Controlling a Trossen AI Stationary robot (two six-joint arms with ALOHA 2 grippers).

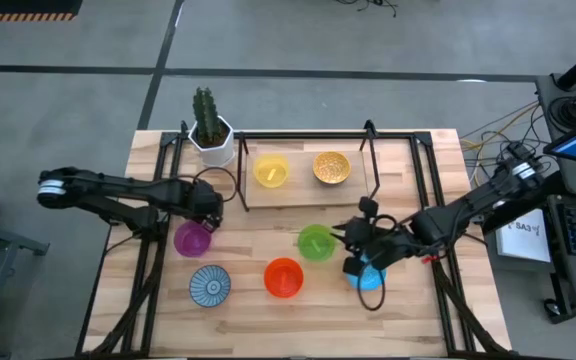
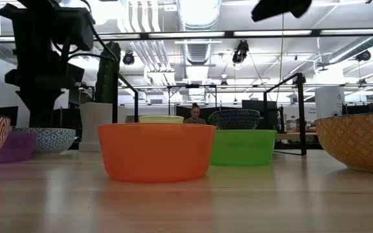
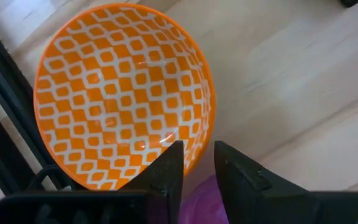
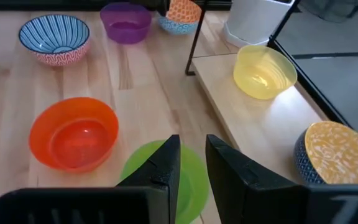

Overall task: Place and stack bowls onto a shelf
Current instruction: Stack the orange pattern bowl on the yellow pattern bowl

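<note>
My left gripper (image 1: 211,212) (image 3: 199,155) is down at a bowl with an orange-and-white lattice inside (image 3: 117,93) (image 4: 182,14), just beyond the purple bowl (image 1: 193,238); the arm hides that bowl in the high view. My right gripper (image 1: 353,255) (image 4: 192,158) is slightly open and raised over the green bowl (image 4: 135,174) (image 1: 316,242) and blue bowl (image 1: 370,277), touching nothing. The yellow bowl (image 1: 271,170) and gold-speckled bowl (image 1: 331,167) stand on the shelf (image 1: 298,195). The orange-red bowl (image 1: 283,277) and the blue-rayed bowl (image 1: 209,285) rest on the table. My left gripper is open above the lattice bowl's rim (image 3: 190,148) on the side facing the purple bowl. One finger (image 3: 169,165) is above the bowl's inside and the other (image 3: 235,168) just past its rim, coming from above and pointing down. The bowl is upright.
A white pot with a cactus (image 1: 209,135) stands at the shelf's far-left corner. Black frame bars (image 1: 153,250) (image 1: 433,190) run along both sides of the table. Bare shelf board lies right of the gold-speckled bowl. A person (image 2: 194,113) sits far behind the table.
</note>
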